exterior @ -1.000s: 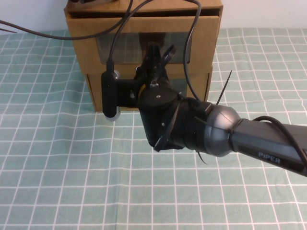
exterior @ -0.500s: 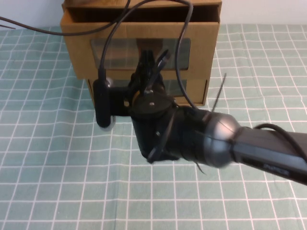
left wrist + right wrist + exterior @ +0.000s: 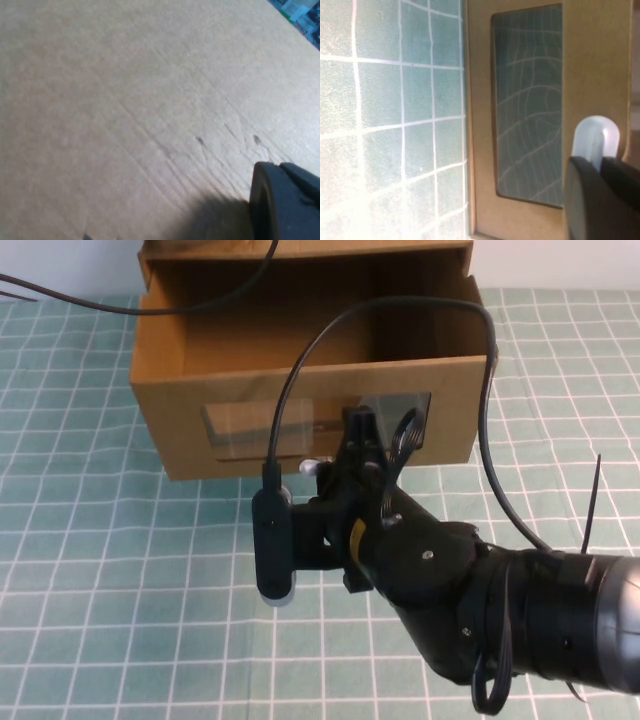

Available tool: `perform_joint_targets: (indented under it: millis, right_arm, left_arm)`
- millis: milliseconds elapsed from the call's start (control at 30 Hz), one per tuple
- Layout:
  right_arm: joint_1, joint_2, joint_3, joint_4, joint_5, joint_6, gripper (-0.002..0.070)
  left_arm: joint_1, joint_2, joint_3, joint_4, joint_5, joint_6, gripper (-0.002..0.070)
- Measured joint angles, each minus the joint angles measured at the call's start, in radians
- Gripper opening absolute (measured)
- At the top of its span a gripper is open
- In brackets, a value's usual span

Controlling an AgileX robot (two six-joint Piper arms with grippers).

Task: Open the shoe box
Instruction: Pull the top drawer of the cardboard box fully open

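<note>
The brown cardboard shoe box [image 3: 160, 252] stands at the far middle of the table, and its drawer [image 3: 170, 430] is slid out towards me, showing a hollow inside. The drawer's front has a clear window [image 3: 240, 430], which the right wrist view shows close up as the window [image 3: 527, 100]. My right gripper [image 3: 366, 430] is at the middle of that front, shut on a pale translucent pull tab [image 3: 596, 136]. My left gripper [image 3: 285, 205] shows only as a dark part lying against plain cardboard [image 3: 125, 100]; it is hidden in the high view.
A green checked cloth [image 3: 90, 570] covers the table on all sides of the box. Black cables [image 3: 300, 370] loop over the drawer and down to the camera mount [image 3: 272, 545] on my right arm.
The drawer has slid out of the box towards me, with my right gripper pulling back and still shut at its front. The inside of the drawer now shows.
</note>
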Motion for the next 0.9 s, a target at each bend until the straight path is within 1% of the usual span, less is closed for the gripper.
perform_joint_targets:
  millis: [167, 433, 700, 800, 900]
  right_arm:
    - [0.010, 0.000, 0.004, -0.007, -0.026, 0.053, 0.0007]
    - [0.084, 0.000, 0.019, 0.015, -0.023, 0.083, 0.0007]
    - [0.090, 0.000, 0.019, 0.021, -0.012, 0.084, 0.0008]
    - [0.090, 0.000, 0.019, 0.025, -0.012, 0.084, 0.0026]
    - [0.092, 0.000, 0.019, 0.035, -0.025, 0.084, 0.0088]
  left_arm:
    - [-0.002, 0.000, 0.000, 0.002, 0.000, 0.000, -0.0005]
    - [-0.002, 0.000, 0.000, 0.015, -0.002, -0.004, -0.0005]
    - [-0.002, 0.000, 0.000, 0.014, -0.002, -0.004, -0.0005]
    - [-0.002, 0.000, 0.000, 0.014, -0.002, -0.004, -0.0005]
    - [-0.002, 0.000, 0.000, 0.014, -0.004, -0.004, -0.0005]
